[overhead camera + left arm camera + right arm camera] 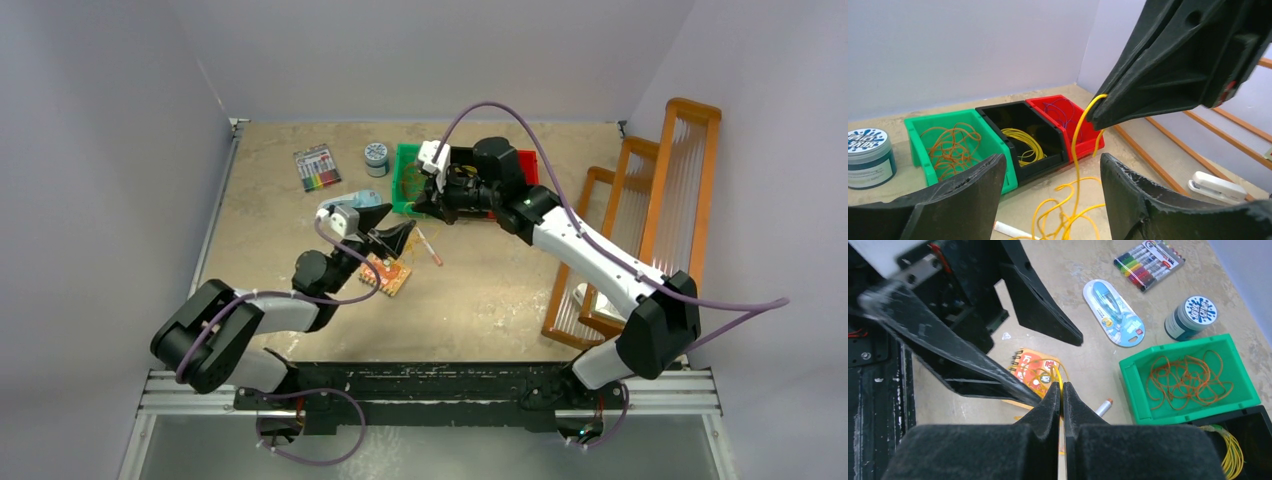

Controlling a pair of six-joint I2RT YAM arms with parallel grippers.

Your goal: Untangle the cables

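Three bins are seen loaded at the far side of the table (480, 300): orange cables (950, 147) in the green bin (914, 135), yellow cables (1025, 142) in the black bin (1000, 107), purple-blue cables (1060, 111) in the red bin (1087, 142). Most sorting is judged done, one yellow tangle (1068, 222) being left on the tabletop. A strand (1074, 155) of it is pinched in the closed right gripper (1061, 392), while the left gripper (1052, 165) is held open and empty above it. Bare room is found toward the near edge, and the right is hemmed by a wooden rack (662, 185).
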